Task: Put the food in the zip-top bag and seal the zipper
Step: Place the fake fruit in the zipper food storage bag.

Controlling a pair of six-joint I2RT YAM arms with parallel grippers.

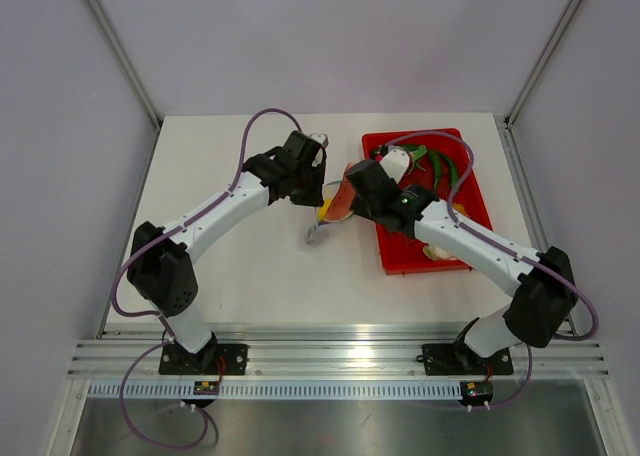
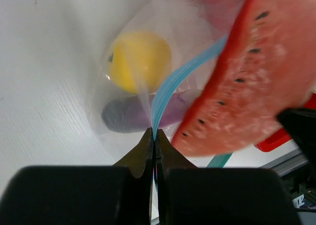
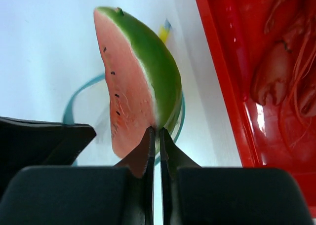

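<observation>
My left gripper (image 2: 154, 132) is shut on the light-blue zipper (image 2: 174, 82) of the clear zip-top bag (image 2: 123, 67), holding its mouth up. Inside the bag lie a round yellow fruit (image 2: 138, 59) and a purple eggplant (image 2: 131, 114). My right gripper (image 3: 158, 131) is shut on the rind edge of the red-and-green watermelon wedge (image 3: 140, 82), holding it just above the bag's mouth (image 3: 74, 99). In the top view the wedge (image 1: 343, 198) hangs between both grippers, with the bag (image 1: 322, 226) below it.
A red tray (image 1: 470, 191) stands right of the bag, holding green vegetables (image 1: 440, 164), a red pepper and shrimp (image 3: 276, 72). Its left wall (image 3: 222, 82) is close beside the wedge. White table (image 1: 220, 266) stretches to the left.
</observation>
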